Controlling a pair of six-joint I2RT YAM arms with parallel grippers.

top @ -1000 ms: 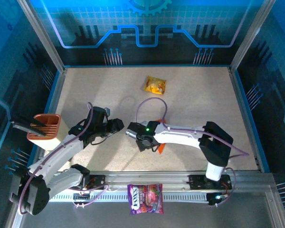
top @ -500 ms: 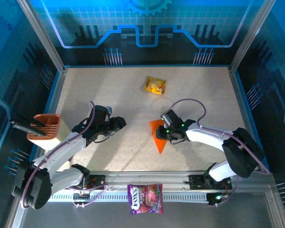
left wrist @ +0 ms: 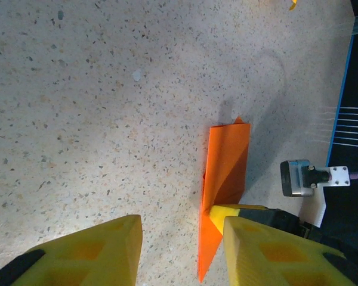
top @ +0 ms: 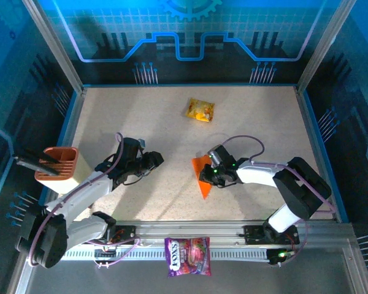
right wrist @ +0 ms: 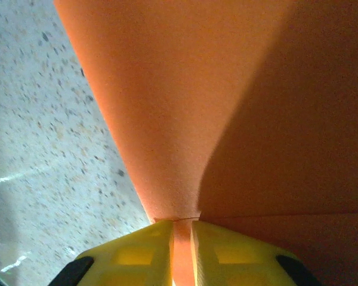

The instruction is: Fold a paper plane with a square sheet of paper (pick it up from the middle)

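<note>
The plane (top: pixel 200 166) is seen near the middle of the tabletop (top: pixel 129 116), nose pointed to 6 o'clock. Its 3 o'clock edge is pinched by the right claw (top: pixel 208 176), yellow fingers (right wrist: pixel 137 250) clenched on the orange fold. The left claw (top: pixel 154 159) is seen released at the plane's 9 o'clock, well apart, nothing gripped. A snack packet (top: pixel 200 110) is spotted at 12 o'clock.

Left arm (top: pixel 80 191): white shell, black joints, black wrist.
Right arm (top: pixel 260 174): same white shell — bulky black elbow.
Fingers (left wrist: pixel 95 250): bright yellow blocks, black at the root.
Cables (top: pixel 248 139): lilac, one along each arm.
Wrist light (top: pixel 216 172): small green dot, right arm.
Bases (top: pixel 110 234): black, on a silver rail (top: pixel 190 231).
</note>
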